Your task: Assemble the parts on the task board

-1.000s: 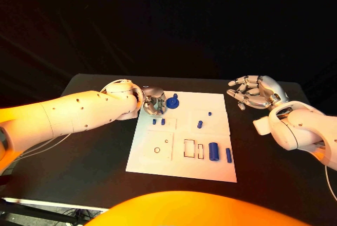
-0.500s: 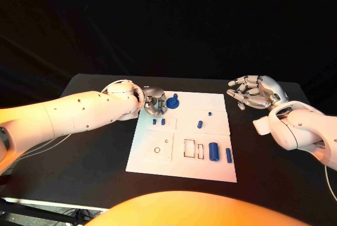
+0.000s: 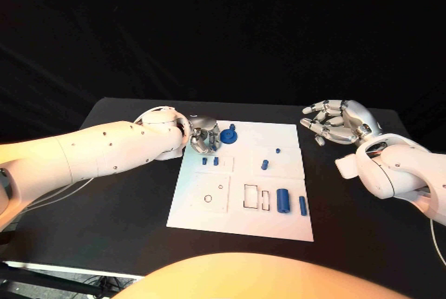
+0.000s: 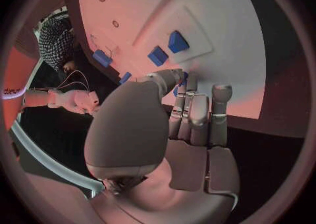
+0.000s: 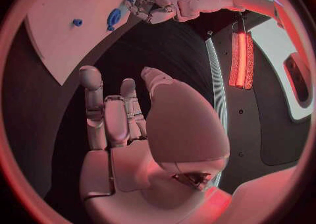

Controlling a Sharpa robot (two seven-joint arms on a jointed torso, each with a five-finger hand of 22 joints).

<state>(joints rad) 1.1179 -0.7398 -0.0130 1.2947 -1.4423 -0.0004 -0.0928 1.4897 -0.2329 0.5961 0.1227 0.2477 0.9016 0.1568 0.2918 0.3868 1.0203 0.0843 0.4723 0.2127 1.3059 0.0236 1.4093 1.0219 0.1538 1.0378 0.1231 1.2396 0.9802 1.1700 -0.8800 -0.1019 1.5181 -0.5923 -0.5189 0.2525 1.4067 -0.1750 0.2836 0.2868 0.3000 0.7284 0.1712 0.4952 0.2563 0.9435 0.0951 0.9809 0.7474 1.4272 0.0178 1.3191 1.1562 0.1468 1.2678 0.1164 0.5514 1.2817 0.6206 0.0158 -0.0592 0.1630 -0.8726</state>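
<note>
task board (image 3: pixel 243 216) lies mid-table (image 3: pixel 111 209), white, with outlined recesses. round blue part (image 3: pixel 229 136) sits at the board's far left corner; left hand (image 3: pixel 204 135) is right beside it, fingers curled toward it, but contact or grip cannot be told. 2 short blue pegs (image 3: pixel 210 161) stand just nearer than the hand. 2 blue cylinders (image 3: pixel 290 203) lie by the board's right edge. right hand (image 3: pixel 336 123) hovers off the board's far right side, fingers apart, holding nothing.

No text, label, brand, number or sign can be read on anything
</note>
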